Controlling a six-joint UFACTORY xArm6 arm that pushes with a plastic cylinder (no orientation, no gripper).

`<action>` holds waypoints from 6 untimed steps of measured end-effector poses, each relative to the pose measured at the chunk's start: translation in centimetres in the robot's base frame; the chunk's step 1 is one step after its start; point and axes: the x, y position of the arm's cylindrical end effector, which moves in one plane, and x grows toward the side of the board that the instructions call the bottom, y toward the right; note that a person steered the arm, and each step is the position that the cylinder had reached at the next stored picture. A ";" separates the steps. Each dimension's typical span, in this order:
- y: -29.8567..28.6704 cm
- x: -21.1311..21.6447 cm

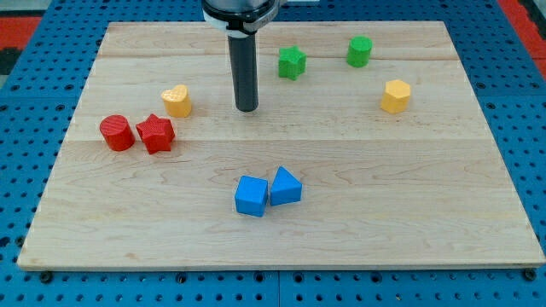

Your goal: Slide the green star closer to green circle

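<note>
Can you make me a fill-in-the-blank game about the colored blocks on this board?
1. The green star sits to the view's ____ of the green circle.
2. My tip is between the yellow heart and the green ____.
3. The red star touches the red ____.
4. The two blocks nearest the view's bottom are ____.

Missing words: left; star; circle; blue
</note>
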 end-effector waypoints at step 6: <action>10.1 -9.6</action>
